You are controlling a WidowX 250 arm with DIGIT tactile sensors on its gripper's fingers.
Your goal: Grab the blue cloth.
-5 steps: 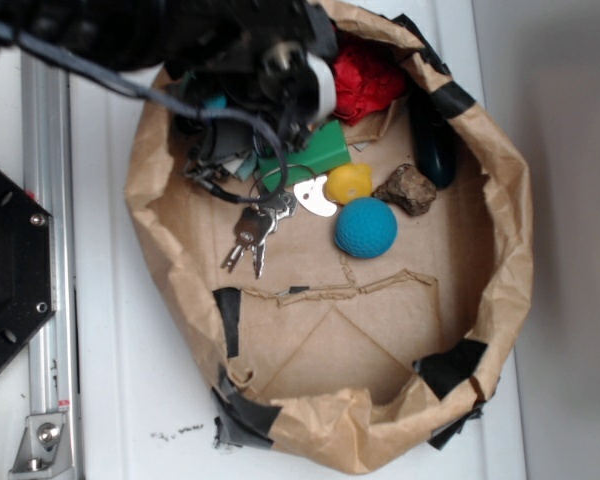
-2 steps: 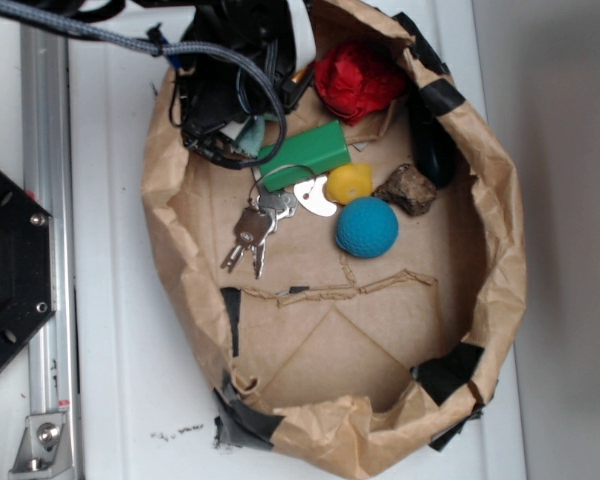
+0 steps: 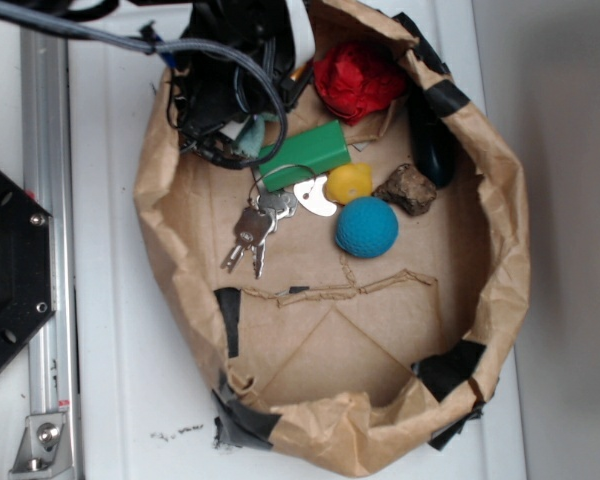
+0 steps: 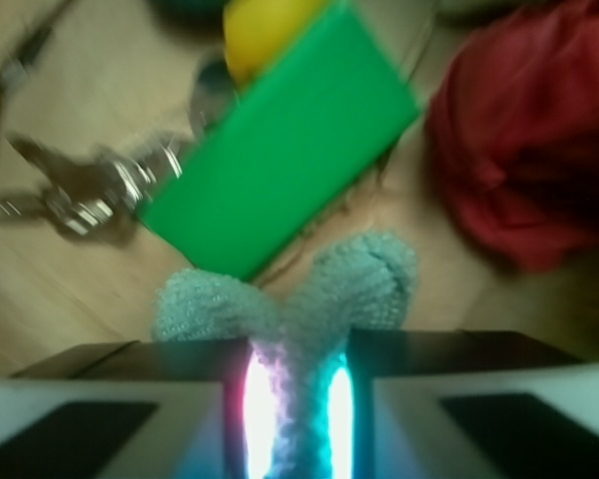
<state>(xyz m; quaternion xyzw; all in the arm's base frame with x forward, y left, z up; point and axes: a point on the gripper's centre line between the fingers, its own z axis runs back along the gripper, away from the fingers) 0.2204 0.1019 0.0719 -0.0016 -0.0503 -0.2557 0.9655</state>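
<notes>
Blue cloth sits pinched between the two pads of the gripper, a narrow fold of it drawn up into the gap while two loose lobes spread below, beside the green block. In the exterior view the cloth shows as a small teal scrap under the arm at the upper left of the paper-lined bin, by the keys. The grasp looks made; the lift is the step in hand. Next calls for rising straight up, jaws kept clamped, clear of the red fabric lump.
</notes>
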